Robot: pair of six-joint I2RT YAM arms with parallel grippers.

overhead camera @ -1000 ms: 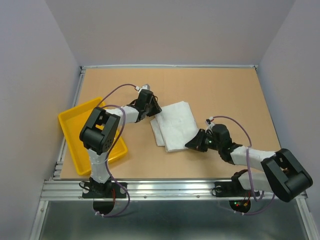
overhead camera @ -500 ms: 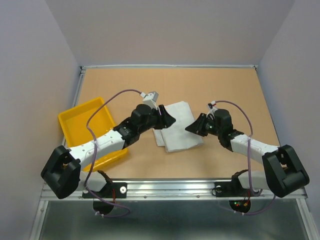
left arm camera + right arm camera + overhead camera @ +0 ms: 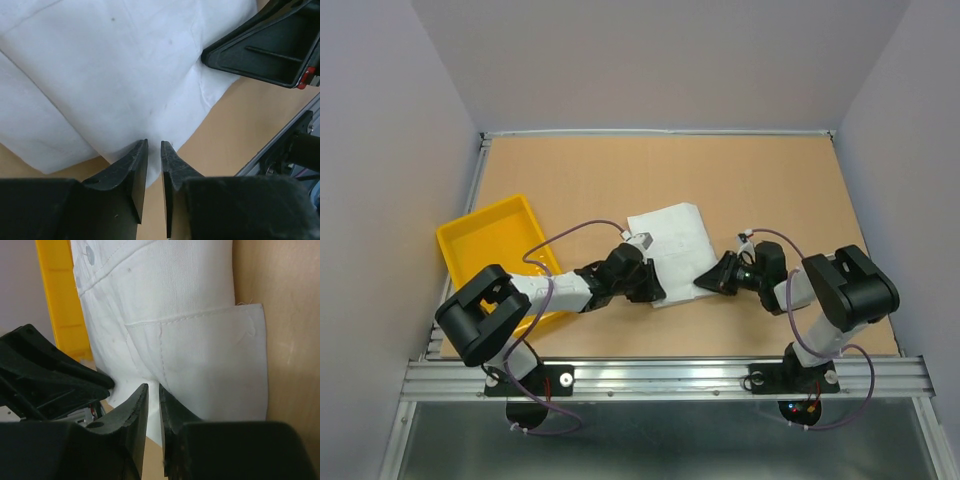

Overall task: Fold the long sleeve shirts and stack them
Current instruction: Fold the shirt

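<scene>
One long sleeve shirt (image 3: 672,235) lies folded into a white rectangle in the middle of the table. Its smooth cloth (image 3: 125,75) fills the left wrist view. The buttons and a stitched panel (image 3: 200,355) show in the right wrist view. My left gripper (image 3: 660,294) sits low at the shirt's near left corner. Its jaws (image 3: 154,145) are a thin slit apart with the white edge between the tips. My right gripper (image 3: 699,285) is at the near right corner. Its jaws (image 3: 153,387) are equally narrow, with cloth between the tips. The two grippers face each other.
A yellow tray (image 3: 470,240) stands at the left, partly under the left arm, and shows again beyond the shirt (image 3: 57,300). The metal rail (image 3: 670,375) runs along the near table edge, close behind both wrists (image 3: 280,150).
My left arm swung from the shirt's far left side round to its near left corner, opening and then narrowing its jaws. My right gripper shifted only a little and came down at the near corner.
</scene>
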